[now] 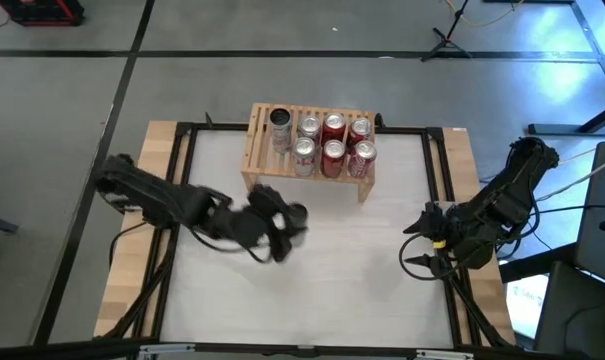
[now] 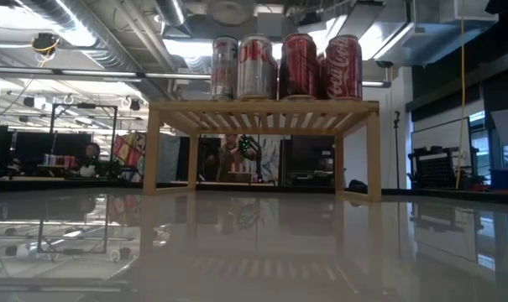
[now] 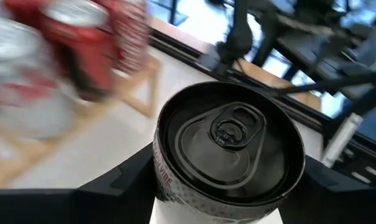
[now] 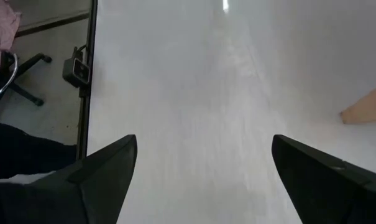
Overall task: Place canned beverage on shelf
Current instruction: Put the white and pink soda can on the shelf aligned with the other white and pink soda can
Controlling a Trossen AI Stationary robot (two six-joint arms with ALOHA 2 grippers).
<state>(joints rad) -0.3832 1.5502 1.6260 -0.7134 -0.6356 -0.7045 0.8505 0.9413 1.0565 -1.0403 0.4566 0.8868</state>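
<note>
A can with a black top and white side (image 3: 228, 140) sits between the fingers of my left gripper (image 1: 290, 218), over the table just in front of the shelf's near left part. The shelf (image 1: 257, 150), a low light-wood slatted rack, stands at the table's far middle. It carries several red and silver cans (image 1: 332, 140), which also show in the low view (image 2: 287, 67). My right gripper (image 1: 414, 252) is open and empty near the table's right side, and its wrist view (image 4: 203, 180) shows mostly bare table. The held can and both arms are out of the low view. My left gripper pinches the can's side wall just below its top rim (image 3: 166, 180) between the two fingers, one on each side (image 3: 113, 186). The can is held in the air with its top up. It is clear of the table.
The white tabletop (image 1: 362, 260) lies bare between the two arms and in front of the shelf. A black frame (image 1: 442, 190) borders the table. The shelf's near left part (image 1: 262, 165) has no can on it.
</note>
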